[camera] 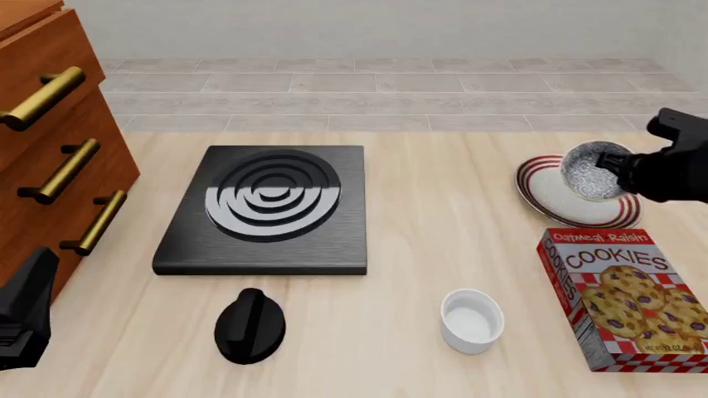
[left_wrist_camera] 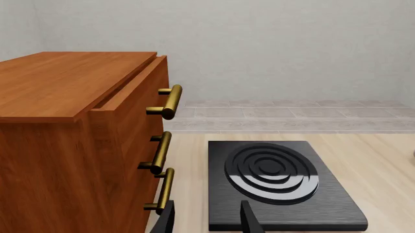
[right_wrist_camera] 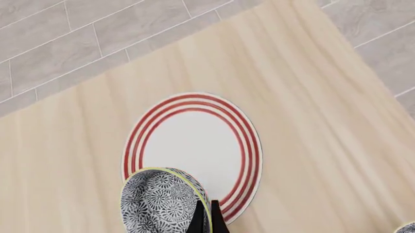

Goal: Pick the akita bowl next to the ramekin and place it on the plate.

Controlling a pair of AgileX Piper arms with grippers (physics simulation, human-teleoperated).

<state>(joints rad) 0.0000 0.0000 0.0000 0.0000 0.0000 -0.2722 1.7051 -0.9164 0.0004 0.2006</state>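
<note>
The speckled black-and-white akita bowl hangs tilted in the air over the near side of the red-ringed plate. My right gripper is shut on its rim. In the right wrist view the bowl overlaps the plate's edge, and the thin black fingers pinch the bowl wall. The white ramekin stands alone at the front of the table. My left gripper is open and holds nothing; it hovers low at the front left beside the cabinet.
A black stove plate with a ringed burner lies centre left, with a black knob in front of it. A wooden drawer cabinet with brass handles stands at the left. A cookie box lies just in front of the plate.
</note>
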